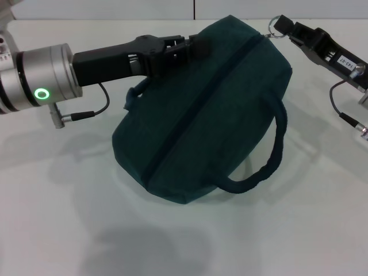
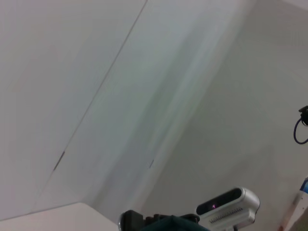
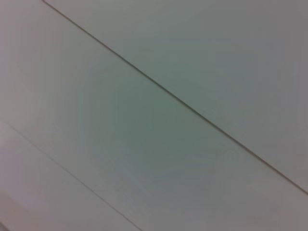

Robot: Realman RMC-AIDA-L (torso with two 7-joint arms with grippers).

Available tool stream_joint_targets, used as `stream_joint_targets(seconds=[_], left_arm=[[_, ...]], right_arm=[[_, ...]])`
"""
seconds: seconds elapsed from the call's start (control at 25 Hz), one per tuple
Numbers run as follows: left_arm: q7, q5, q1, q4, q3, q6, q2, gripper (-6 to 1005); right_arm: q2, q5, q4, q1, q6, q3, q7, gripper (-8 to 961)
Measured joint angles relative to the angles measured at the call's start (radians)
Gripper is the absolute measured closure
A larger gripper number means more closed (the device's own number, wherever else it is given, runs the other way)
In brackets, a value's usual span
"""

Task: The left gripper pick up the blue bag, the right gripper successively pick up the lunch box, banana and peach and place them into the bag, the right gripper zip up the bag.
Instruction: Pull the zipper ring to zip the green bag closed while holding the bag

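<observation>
While the blue bag [image 1: 201, 109] is sitting tilted on the white bench [image 1: 69, 230], pretty much mid-bench and leaning toward the far edge, its near corner is resting down on the surface and its far end is lifted up. One rounded handle [image 1: 267, 161] is looping out on the side closest to the bench's right edge, and the other handle [image 1: 133, 95] is poking out just under the left arm. The long zipper [image 1: 201, 106] is running diagonally from the near corner up to the far end, and it's looking closed all the way along.

Further back, the left end effector [image 1: 192, 45] is reaching in from the bench's left edge and is clamped on the fabric at the far upper part of the bag, fingers pinched together on the cloth. Its silver cuff [image 1: 49, 77] is showing a green ring light, with a thin black cable [image 1: 95, 112] dangling below it.

At the far right corner of the bench, the right end effector [image 1: 282, 26] is pinched tight on the ring pull [image 1: 272, 30], right at the zipper's far end where it meets the bag's top corner. Its arm, with the small white label [image 1: 344, 60], is angling off toward the right edge.

The left wrist view is mostly pointing at pale wall panels, with a sliver of the bag's teal fabric [image 2: 173, 224] at the bottom. The right wrist view is only showing plain panels with seams.
</observation>
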Motion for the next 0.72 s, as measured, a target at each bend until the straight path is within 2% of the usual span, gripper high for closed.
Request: stream_joint_targets(seconds=[0.56, 0.72], left_arm=[[-0.006, -0.013, -0.007, -0.008, -0.004, -0.034, -0.001, 870], [-0.011, -0.014, -0.014, -0.009, -0.004, -0.049, -0.001, 871]], right_arm=[[-0.001, -0.006, -0.009, 0.008, 0.004, -0.005, -0.012, 858], [-0.002, -0.01, -0.01, 0.008, -0.001, -0.005, -0.017, 729]])
